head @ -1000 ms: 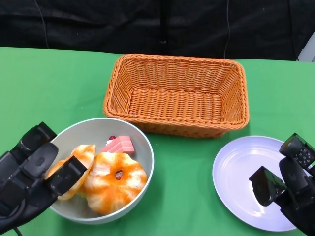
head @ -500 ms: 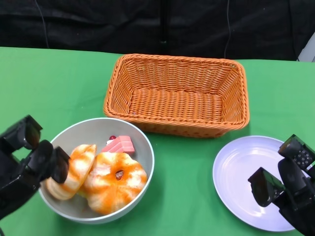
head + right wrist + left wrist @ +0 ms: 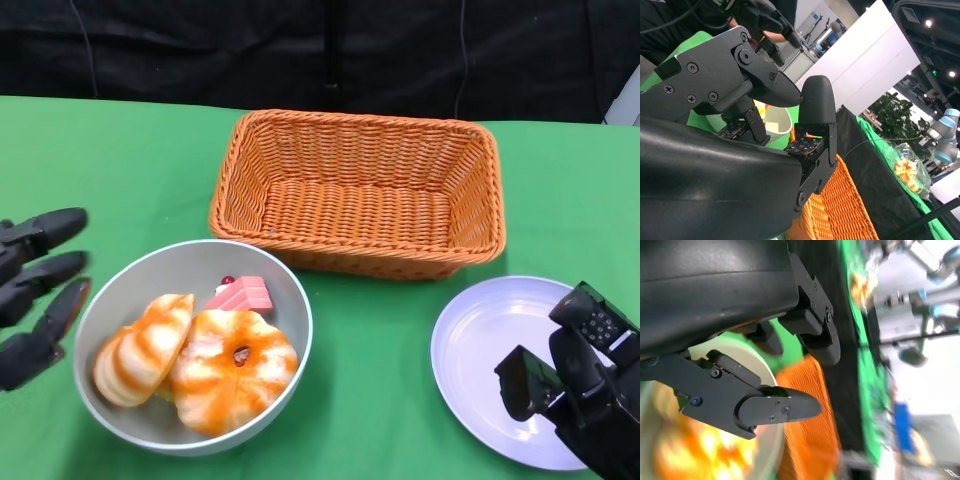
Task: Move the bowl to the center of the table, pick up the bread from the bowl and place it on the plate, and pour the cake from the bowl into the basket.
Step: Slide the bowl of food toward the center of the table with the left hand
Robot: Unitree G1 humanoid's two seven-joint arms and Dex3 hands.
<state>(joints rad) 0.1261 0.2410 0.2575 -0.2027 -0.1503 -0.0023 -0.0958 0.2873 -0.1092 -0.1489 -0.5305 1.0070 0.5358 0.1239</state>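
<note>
The bowl (image 3: 195, 345) sits left of centre, holding bread (image 3: 232, 370) and cake (image 3: 242, 295). The left hand (image 3: 32, 295) hangs open beside it; the right hand (image 3: 570, 390) over the plate (image 3: 490, 340) grips nothing. The left hand should grip the rim firmly, then slide the bowl level.

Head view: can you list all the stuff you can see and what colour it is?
table: one, green cloth, under everything
basket: one, orange wicker, at the far middle
bowl: one, grey, near left, in front of the basket
bread: two, orange and cream, side by side in the bowl
cake: one, pink slice, in the bowl behind the bread
plate: one, white, near right
left hand: one, black, fingers spread, left of the bowl, holds nothing
right hand: one, black, over the plate's right side, holds nothing
</note>
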